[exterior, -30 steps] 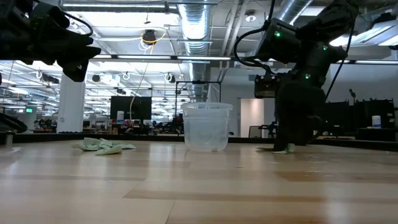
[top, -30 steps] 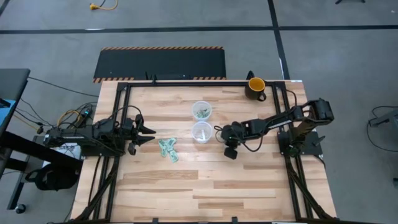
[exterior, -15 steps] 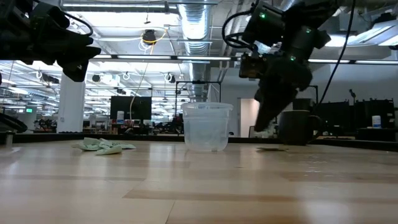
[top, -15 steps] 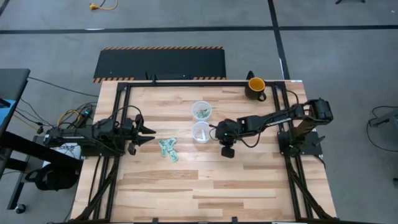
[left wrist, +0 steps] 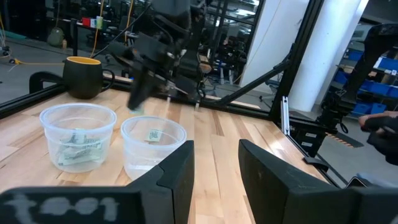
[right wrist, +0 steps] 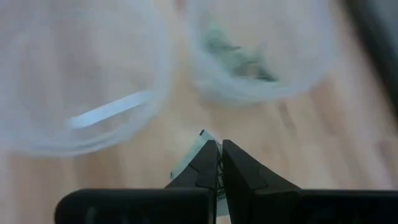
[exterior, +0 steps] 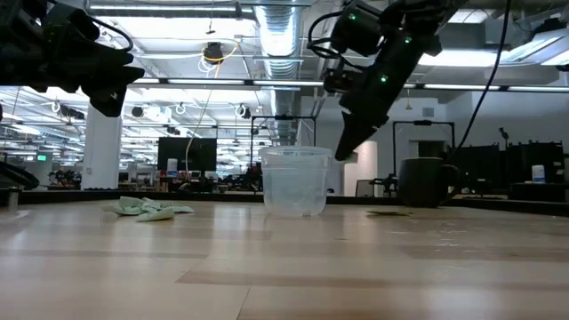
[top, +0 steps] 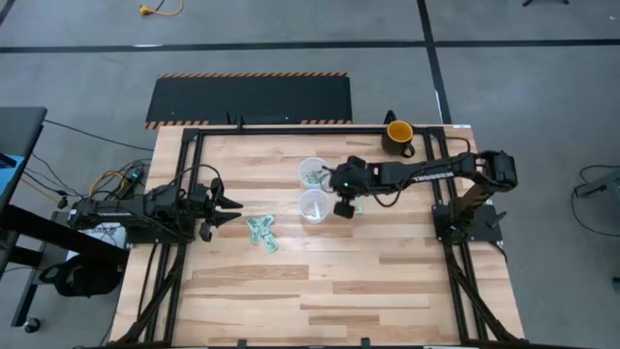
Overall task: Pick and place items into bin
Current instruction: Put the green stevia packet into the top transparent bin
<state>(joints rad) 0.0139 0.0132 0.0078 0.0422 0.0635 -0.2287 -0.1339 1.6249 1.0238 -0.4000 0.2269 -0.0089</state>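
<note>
Crumpled green-and-white packets (top: 262,233) lie in a loose heap on the wood, just ahead of the left gripper (top: 231,206). More sit inside the clear cup (top: 313,174) beside the right gripper (top: 336,187), whose closed fingertips pinch one small packet (right wrist: 194,151) just beside that cup's rim

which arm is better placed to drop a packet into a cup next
Right. Its tool is shut on a packet and hovers beside the two clear cups, just short of their rims. The left tool sits open and empty near the loose packets.
</note>
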